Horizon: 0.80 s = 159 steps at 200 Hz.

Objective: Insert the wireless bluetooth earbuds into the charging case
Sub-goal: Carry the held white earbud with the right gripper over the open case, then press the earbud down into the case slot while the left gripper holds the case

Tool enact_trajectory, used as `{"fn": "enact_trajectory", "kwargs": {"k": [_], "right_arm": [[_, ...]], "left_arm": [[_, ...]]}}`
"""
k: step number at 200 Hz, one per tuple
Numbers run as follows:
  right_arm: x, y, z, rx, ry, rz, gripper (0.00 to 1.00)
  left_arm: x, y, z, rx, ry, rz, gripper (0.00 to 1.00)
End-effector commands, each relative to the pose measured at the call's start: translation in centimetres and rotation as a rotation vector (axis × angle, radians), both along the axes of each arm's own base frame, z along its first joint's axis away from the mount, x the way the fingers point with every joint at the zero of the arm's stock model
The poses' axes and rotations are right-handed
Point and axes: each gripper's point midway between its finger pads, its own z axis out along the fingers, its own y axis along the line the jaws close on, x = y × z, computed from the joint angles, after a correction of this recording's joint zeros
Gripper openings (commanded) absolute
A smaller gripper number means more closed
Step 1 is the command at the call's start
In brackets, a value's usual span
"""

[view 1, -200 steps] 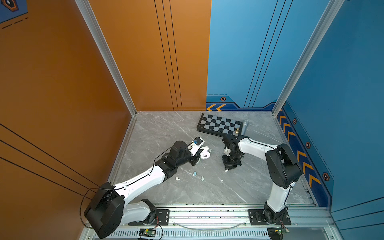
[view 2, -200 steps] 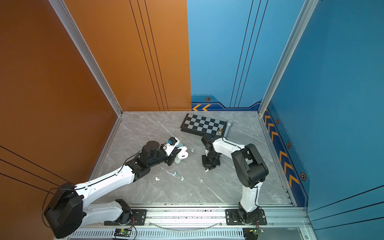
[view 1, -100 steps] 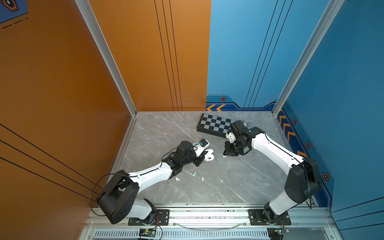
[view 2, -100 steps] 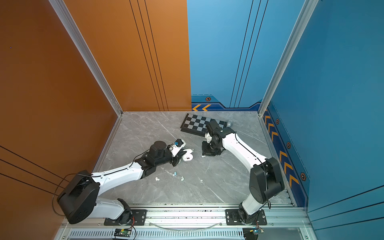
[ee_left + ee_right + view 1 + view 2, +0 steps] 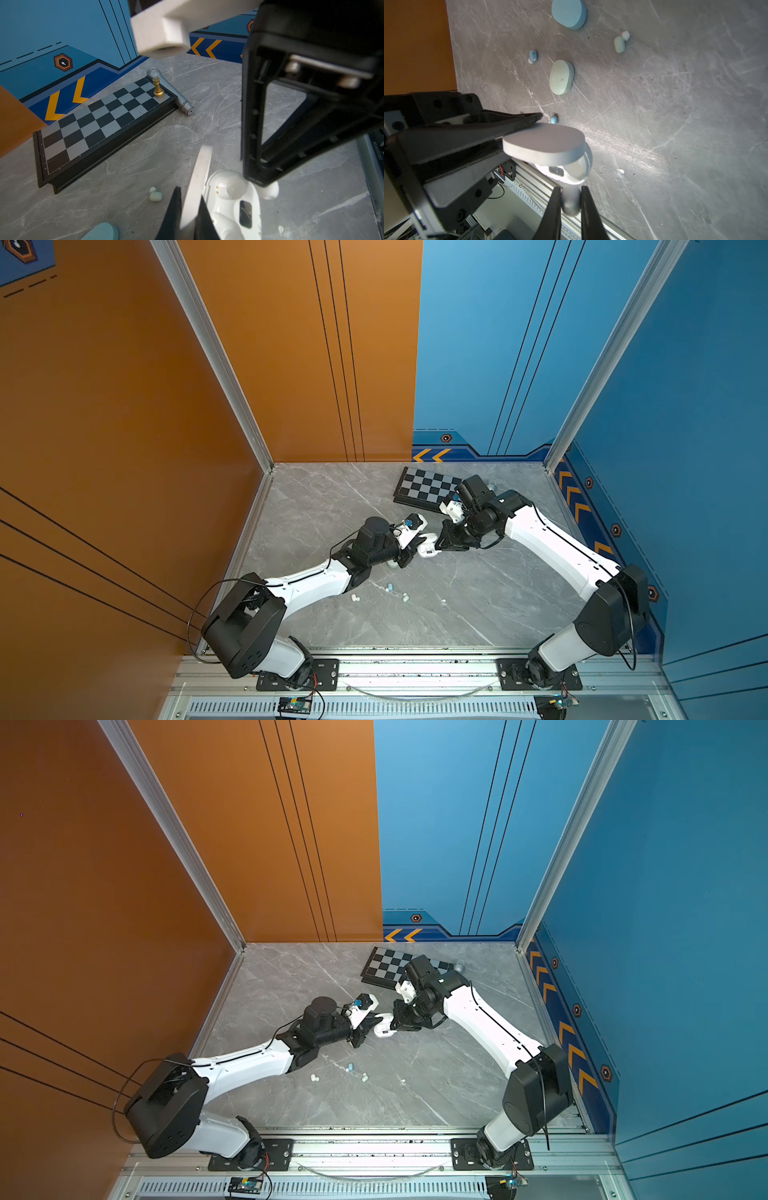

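Status: left gripper [image 5: 188,199] clamped on the lid [image 5: 199,166] of the open charging case [image 5: 230,197], mid-surface; right gripper [image 5: 571,188] nearly shut on a white earbud [image 5: 571,202] beside the case; risk: off-socket release drops the bud; pressing may twist the lid free.

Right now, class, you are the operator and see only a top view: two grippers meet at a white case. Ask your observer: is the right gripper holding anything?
Observer: Yes. In the right wrist view the right gripper is shut on a white earbud.
Operator: Is the case open?
Observer: Yes; the left gripper pinches the raised lid of the white case.
Operator: Is a socket free?
Observer: The socket beside that earbud is empty, its gold contacts bare.
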Motion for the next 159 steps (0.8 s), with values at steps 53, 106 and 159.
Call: {"fn": "enact_trajectory", "kwargs": {"k": [53, 106, 159], "right_arm": [[0.4, -0.5, -1.0, -0.049, 0.026, -0.026, 0.14], [0.9, -0.7, -1.2, -0.050, 0.027, -0.048, 0.16], [1.2, -0.8, -1.3, -0.049, 0.027, -0.066, 0.17]], "left_arm": [[-0.3, -1.3, 1.6, -0.037, -0.025, -0.048, 0.00], [-0.3, -1.5, 1.8, -0.041, -0.027, -0.051, 0.00], [-0.3, -1.6, 1.7, -0.039, -0.024, -0.054, 0.00]]}}
